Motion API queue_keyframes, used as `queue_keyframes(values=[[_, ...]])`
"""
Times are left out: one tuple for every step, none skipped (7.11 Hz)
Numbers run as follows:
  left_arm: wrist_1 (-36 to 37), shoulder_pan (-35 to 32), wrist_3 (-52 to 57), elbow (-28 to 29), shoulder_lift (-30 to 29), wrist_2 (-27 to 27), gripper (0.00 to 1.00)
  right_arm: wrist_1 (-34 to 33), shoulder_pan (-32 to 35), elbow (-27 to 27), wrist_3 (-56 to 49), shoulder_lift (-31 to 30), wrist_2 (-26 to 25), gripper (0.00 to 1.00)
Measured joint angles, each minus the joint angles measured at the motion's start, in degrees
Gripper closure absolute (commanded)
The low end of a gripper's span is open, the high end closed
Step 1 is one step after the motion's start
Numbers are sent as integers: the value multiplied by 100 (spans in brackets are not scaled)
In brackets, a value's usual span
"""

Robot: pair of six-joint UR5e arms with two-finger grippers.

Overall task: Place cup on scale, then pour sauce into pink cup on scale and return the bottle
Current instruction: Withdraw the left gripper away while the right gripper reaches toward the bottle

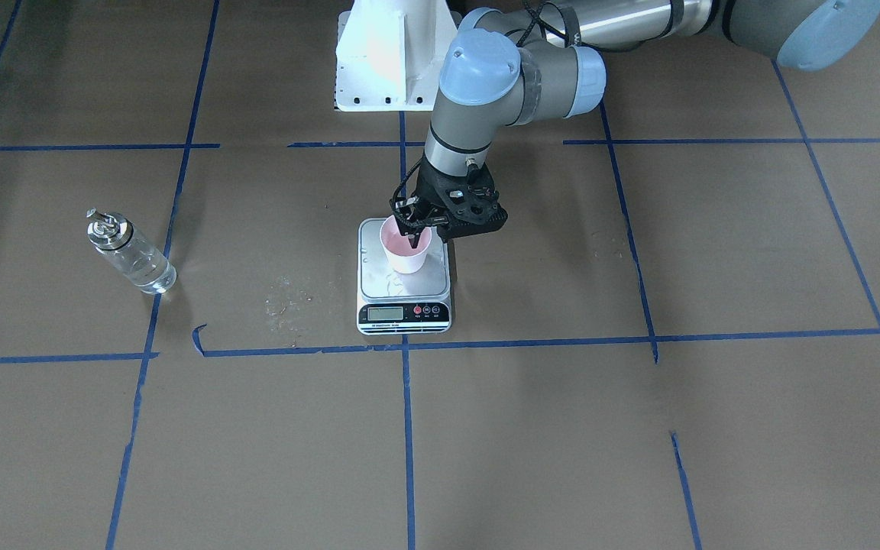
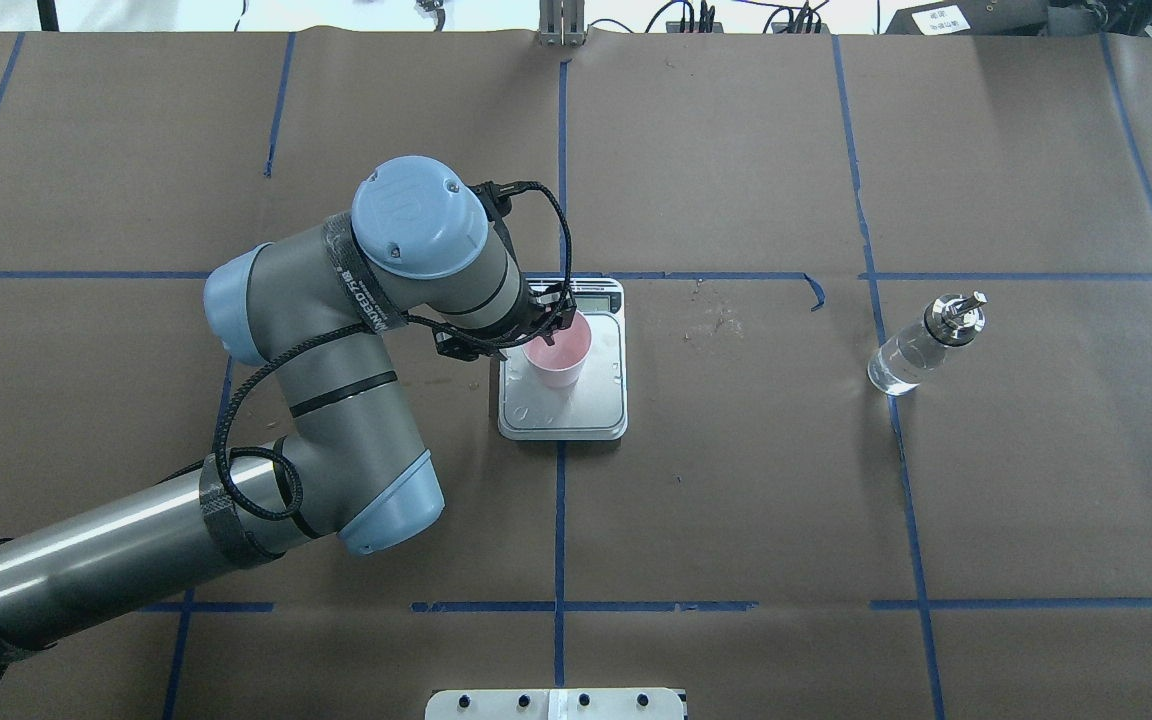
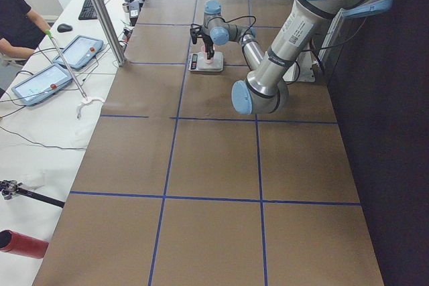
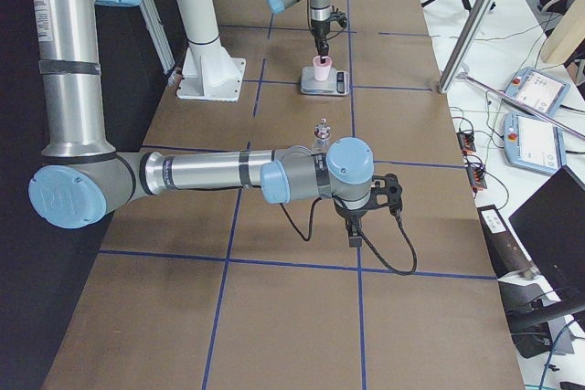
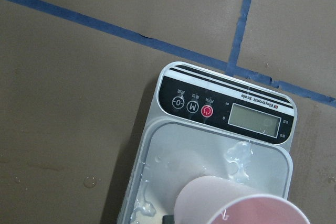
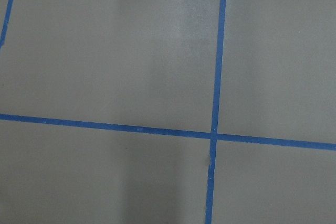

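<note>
Opening around the wall of the cup (image 1: 407, 250) at its rim, one finger inside and one outside, the left gripper (image 1: 418, 229) lets go of it as it stands upright on the steel platform of the scale (image 1: 403, 292). The bottle (image 1: 131, 255), with clear sauce (image 1: 143, 269) in it, stands well apart on the robot's right. The right gripper (image 4: 353, 231) hangs over taped table paper; whether it is spread or pressed together cannot be told.

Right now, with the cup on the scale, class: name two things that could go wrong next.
1. The left gripper straddles the cup rim, one finger inside; lifting away could tip it.
2. The scale platform carries droplets, so the cup might slide.
</note>
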Motion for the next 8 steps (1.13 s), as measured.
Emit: queue_keyframes(values=[[61,-40,49,-241,34,1,1,-3,0,46,-6,57,-6,0],[263,-134,219,-520,72,-22,0,-6,-19,274,-16,75,-7,0],[642,-334,532,-842,91,-128,0,-73,-82,700,135,13,12,0],[1064,-673,917,-1182,121,-349,0,-158,-250,1196,628,-104,67,0],[1404,-1080,1332,-1467,206,-586,0,-190,-563,1753,1471,-199,104,0],[1585,-1495,1805,-1702,401,-794,0,-175,-988,2334,2519,-251,50,0],[1660,-1909,2359,-1901,675,-962,0,-67,-1509,2935,3571,-367,-257,0],[1697,-2338,3017,-2034,968,-1114,0,162,-2183,3562,4458,-652,-924,0]])
